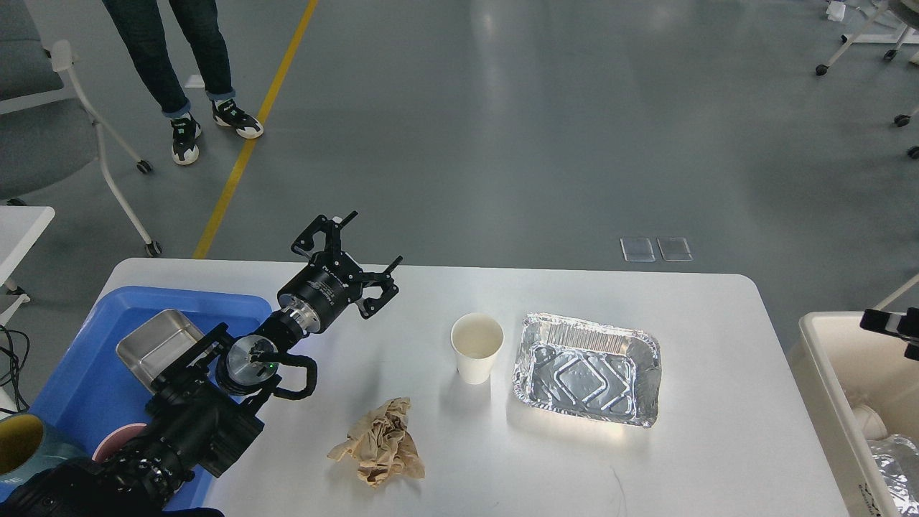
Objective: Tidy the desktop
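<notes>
Left jaws (370,248) hung spread and empty above the counter (718,445); best dropped squarely over the crumpled paper (380,443) before pinching.

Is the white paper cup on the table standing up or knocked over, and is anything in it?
Upright and apparently empty: the paper cup stands on the desktop, mouth upward, showing only bare pale inner wall.

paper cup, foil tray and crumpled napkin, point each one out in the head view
paper cup (477,352): head view, on its white outer wall
foil tray (585,370): head view, on its embossed floor
crumpled napkin (380,441): head view, on the middle of the brown wad
</notes>
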You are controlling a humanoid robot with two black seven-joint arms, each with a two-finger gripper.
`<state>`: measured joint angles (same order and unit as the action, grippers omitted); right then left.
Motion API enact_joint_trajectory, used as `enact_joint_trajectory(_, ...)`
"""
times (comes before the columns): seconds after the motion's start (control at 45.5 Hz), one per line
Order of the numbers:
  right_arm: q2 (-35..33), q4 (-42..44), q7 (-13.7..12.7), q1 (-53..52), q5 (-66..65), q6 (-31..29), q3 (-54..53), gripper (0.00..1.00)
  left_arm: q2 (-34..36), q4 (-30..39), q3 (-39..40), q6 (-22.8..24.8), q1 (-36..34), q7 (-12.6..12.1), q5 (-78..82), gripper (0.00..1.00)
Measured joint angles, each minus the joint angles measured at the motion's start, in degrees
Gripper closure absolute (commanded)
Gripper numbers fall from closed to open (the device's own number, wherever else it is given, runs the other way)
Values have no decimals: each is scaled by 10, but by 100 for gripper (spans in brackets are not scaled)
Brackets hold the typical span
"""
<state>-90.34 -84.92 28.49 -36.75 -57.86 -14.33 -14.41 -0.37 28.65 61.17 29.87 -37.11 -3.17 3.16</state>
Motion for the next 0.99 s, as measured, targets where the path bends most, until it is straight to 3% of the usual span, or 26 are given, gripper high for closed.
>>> enact_joint_trajectory(0.308,-19,0,0,2,-1,0,1,0,-2,0,0,-1,-3,0,0,3)
enact_joint_trajectory(0.506,6,2,-3,3,-7,0,1,0,-2,0,0,-1,0,1,0,3)
enact_joint_trajectory(0.99,240,102,-17,-18,-98,-1,3,0,2,0,0,0,1,1,0,3)
